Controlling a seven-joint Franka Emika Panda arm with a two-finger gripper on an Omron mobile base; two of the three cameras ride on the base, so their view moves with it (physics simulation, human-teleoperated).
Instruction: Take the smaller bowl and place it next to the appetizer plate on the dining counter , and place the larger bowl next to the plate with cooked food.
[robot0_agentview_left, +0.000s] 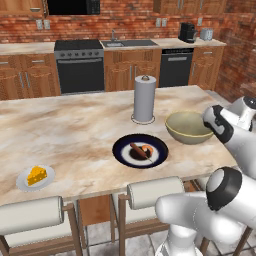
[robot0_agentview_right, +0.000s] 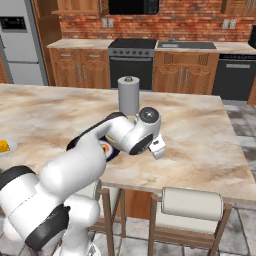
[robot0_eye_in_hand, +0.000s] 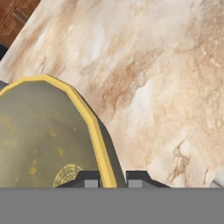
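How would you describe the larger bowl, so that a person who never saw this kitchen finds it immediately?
Start at the dining counter, the wide marbled island, and find the upright paper towel roll on it. Just right of the roll sits the larger bowl, with the gripper closed over its rim. It is deep and olive-beige with a yellow rim, unlike the flat dark plate nearby.

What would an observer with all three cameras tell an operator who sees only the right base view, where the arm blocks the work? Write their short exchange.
Operator: What is the gripper on?
Observer: The gripper straddles the yellowish rim of the larger bowl, one finger inside and one outside.
Operator: Where does that bowl stand?
Observer: On the dining counter, beside the dark plate with cooked food, apart from it, to its right in the left base view.
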